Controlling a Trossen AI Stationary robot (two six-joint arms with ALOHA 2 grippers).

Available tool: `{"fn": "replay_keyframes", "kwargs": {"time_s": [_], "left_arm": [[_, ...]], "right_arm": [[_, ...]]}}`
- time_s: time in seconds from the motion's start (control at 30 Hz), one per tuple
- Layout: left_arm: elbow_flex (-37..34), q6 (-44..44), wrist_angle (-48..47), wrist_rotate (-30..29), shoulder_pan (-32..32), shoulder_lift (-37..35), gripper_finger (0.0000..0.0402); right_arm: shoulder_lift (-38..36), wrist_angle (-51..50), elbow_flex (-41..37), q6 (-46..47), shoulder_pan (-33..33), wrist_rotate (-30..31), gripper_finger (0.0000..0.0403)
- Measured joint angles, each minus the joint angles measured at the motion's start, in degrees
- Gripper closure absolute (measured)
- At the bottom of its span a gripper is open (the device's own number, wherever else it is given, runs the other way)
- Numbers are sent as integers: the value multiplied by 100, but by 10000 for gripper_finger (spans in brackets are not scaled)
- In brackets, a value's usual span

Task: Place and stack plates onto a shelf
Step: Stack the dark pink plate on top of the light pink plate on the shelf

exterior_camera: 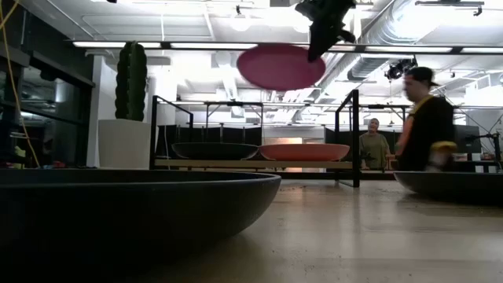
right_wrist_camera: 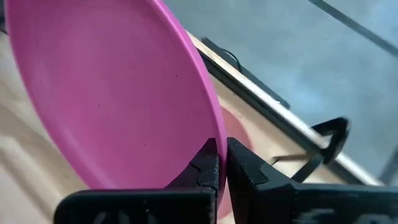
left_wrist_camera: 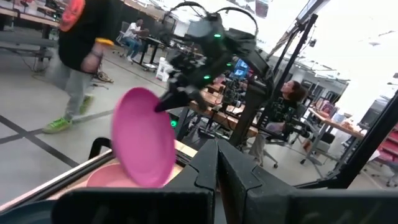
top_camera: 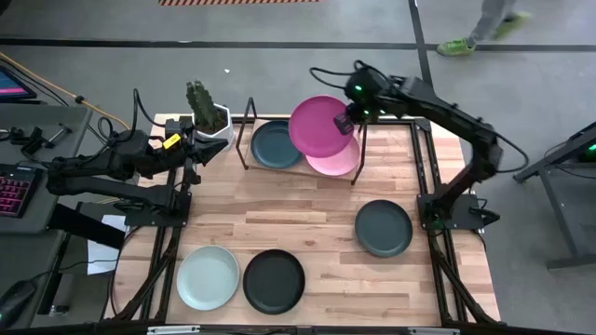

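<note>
Above the light-wood tabletop (top_camera: 307,209), the right gripper (top_camera: 346,121) pinches the round matte magenta plate (top_camera: 318,126) by its rim; held there, it may slip and strike the light-pink plate (top_camera: 337,164) on the wire-framed wooden shelf (top_camera: 300,166). The left gripper (top_camera: 194,149) seems closed and empty.

Six plates and the shelf

The magenta plate (top_camera: 319,127) hangs tilted above the light pink plate (top_camera: 337,162); this one and the dark teal plate (top_camera: 276,144) lie on the shelf (top_camera: 300,167). The dark grey plate (top_camera: 383,228), black plate (top_camera: 273,280) and mint-white plate (top_camera: 208,276) lie on the tabletop (top_camera: 298,214).
</note>
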Motion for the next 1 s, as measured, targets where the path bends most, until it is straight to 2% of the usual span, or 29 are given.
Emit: {"fn": "replay_keyframes", "kwargs": {"time_s": [0.2, 0.37, 0.63, 1.0], "left_arm": [[0, -112, 0, 2, 0, 0, 401], [0, -188, 0, 2, 0, 0, 401], [0, -193, 0, 3, 0, 0, 401], [0, -206, 4, 4, 0, 0, 401]], "right_arm": [[1079, -771, 981, -1028, -224, 170, 403], [1683, -1210, 1366, -1731, -298, 256, 403], [2155, -1382, 1458, -2635, -302, 337, 403], [2449, -1589, 1458, -2828, -333, 359, 403]]}}
